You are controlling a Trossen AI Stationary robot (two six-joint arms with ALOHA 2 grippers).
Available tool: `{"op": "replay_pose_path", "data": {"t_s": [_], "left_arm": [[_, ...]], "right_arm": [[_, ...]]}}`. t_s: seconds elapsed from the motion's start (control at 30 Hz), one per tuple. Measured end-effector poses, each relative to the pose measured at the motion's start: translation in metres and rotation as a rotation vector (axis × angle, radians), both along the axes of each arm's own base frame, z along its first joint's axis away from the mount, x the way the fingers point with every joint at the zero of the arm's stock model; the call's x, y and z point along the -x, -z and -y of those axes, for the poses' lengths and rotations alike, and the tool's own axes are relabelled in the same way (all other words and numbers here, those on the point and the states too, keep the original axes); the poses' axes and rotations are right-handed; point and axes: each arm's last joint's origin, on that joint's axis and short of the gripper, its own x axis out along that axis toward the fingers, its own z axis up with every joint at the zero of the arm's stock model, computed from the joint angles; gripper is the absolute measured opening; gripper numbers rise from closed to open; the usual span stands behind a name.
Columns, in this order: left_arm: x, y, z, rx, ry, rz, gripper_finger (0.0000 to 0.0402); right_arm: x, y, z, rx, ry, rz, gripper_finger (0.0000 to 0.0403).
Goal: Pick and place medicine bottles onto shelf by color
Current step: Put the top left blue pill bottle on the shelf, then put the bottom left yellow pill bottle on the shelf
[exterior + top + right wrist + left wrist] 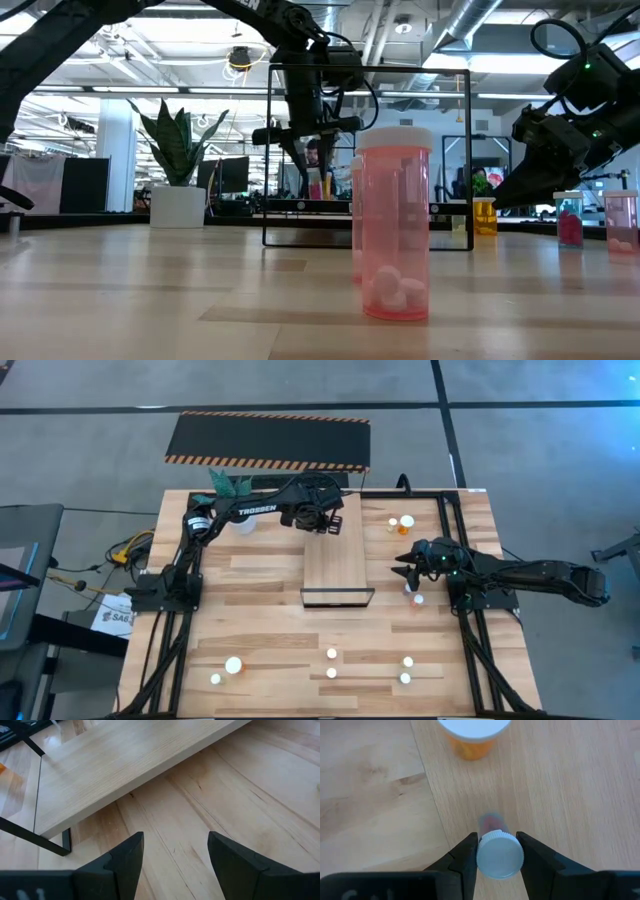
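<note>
My left gripper (325, 523) is over the far end of the light-wood shelf (336, 572), shut on a small reddish bottle (492, 823) with a white cap. An orange bottle (470, 732) stands on the shelf just beyond it. My right gripper (406, 567) is open and empty, low over the table to the right of the shelf; its wrist view (175, 847) shows the shelf's black-framed near end (50, 845). Loose bottles stand on the table at the far right (407, 520), beside the right gripper (418, 598) and along the near edge (332, 654). My left gripper pinches the bottle's white cap (500, 856) between its two fingers (468, 854), one on each side of the cap's rim. The fingers come from above, pointing down. The bottle stands upright below them over the shelf, near its left edge; whether its base rests on the board I cannot tell.
A white pot with a green plant (238, 518) stands at the far left of the table. A black mat with striped edges (268, 440) lies beyond the far edge. In the low view a pink bottle (397, 225) with white pills stands close in front.
</note>
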Motion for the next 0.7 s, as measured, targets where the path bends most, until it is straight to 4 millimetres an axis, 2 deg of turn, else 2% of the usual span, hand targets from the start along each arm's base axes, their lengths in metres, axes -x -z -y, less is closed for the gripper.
{"op": "replay_pose_path", "data": {"t_s": [0.7], "left_arm": [[-0.0005,0.0002,-0.0006,-0.016,0.004,-0.002,0.0209]], "right_arm": [[0.0000,0.0001,0.0000,0.000,0.000,0.000,0.0246]]}}
